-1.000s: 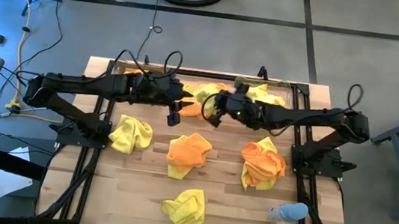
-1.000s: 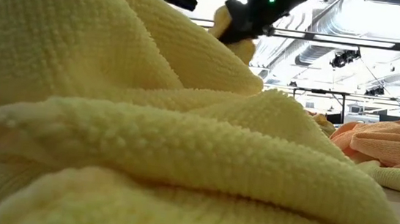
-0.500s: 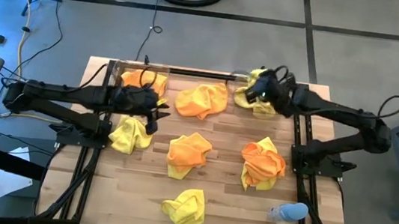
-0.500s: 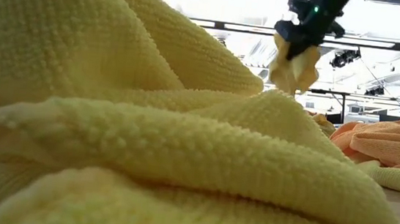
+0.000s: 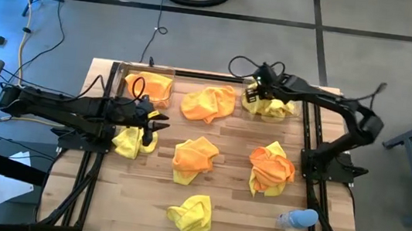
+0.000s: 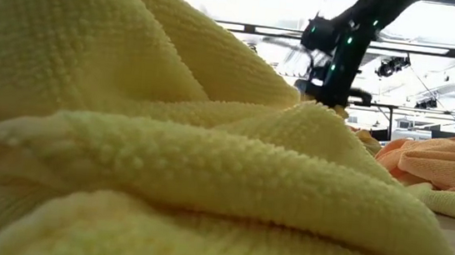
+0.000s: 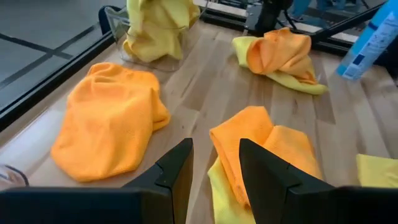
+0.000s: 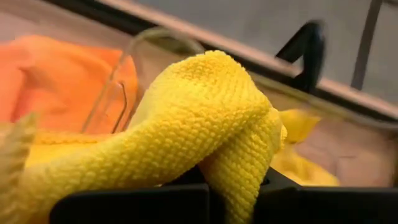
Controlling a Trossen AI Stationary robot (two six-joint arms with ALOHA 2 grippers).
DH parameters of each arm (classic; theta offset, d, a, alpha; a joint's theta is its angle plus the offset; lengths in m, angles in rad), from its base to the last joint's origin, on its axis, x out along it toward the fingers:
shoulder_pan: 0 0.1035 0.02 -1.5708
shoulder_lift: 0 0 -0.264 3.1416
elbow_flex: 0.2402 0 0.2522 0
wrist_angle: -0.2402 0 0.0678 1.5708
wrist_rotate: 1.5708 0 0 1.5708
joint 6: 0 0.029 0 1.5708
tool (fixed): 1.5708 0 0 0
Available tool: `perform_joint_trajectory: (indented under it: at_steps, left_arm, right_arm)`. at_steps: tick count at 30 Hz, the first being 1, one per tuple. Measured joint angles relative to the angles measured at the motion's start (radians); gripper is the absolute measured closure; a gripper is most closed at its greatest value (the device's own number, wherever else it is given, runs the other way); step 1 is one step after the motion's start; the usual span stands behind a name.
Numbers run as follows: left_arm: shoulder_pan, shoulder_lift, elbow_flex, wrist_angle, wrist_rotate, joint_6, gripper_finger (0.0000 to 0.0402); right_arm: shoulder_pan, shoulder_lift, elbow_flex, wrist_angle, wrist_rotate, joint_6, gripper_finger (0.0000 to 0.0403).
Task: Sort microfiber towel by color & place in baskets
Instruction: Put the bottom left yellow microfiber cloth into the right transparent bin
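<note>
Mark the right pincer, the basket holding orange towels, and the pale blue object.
right pincer (image 5: 252, 95): high view, between its fingertips.
orange-towel basket (image 5: 122, 69): high view, clear rim corner.
pale blue object (image 5: 302, 217): high view, its middle.

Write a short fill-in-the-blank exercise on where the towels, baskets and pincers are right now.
1. The basket at the table's far left corner holds an ____ towel.
2. The right pincer is shut on a ____ towel over the far right basket.
3. The left pincer, holding nothing, has its jaws ____.
4. The small pale blue thing lies near the table's front ____ corner.

Missing words: orange; yellow; open; right
</note>
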Motion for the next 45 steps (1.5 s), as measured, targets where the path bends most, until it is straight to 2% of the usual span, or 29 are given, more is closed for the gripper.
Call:
perform_joint_trajectory:
  at_steps: [7, 14, 23, 28, 33, 39, 45]
  left_arm:
    - [-0.024, -0.004, 0.000, 0.002, 0.000, 0.000, 0.0282]
    - [-0.063, -0.003, 0.000, -0.021, 0.000, -0.011, 0.0282]
    - [-0.087, -0.003, 0.000, -0.022, -0.030, -0.011, 0.0282]
    - [-0.087, -0.003, 0.000, -0.033, -0.030, -0.017, 0.0282]
    - [-0.087, -0.003, 0.000, -0.037, -0.030, -0.017, 0.0282]
    - [-0.086, -0.003, 0.000, -0.037, -0.030, -0.017, 0.0282]
    - [-0.086, -0.003, 0.000, -0.037, -0.030, -0.018, 0.0282]
  right_arm:
    - [-0.014, 0.130, 0.000, 0.009, -0.076, 0.062, 0.0389]
    - [-0.038, 0.196, 0.000, 0.009, -0.109, 0.096, 0.0380]
    - [-0.041, 0.210, 0.000, 0.041, -0.129, 0.076, 0.0308]
    - [-0.044, 0.158, 0.000, 0.023, -0.145, 0.059, 0.0263]
    - [-0.044, 0.053, 0.000, -0.007, -0.146, 0.059, 0.0233]
    - [-0.043, -0.065, 0.000, -0.049, -0.145, 0.077, 0.0222]
    - [-0.043, -0.103, 0.000, -0.048, -0.127, 0.086, 0.0222]
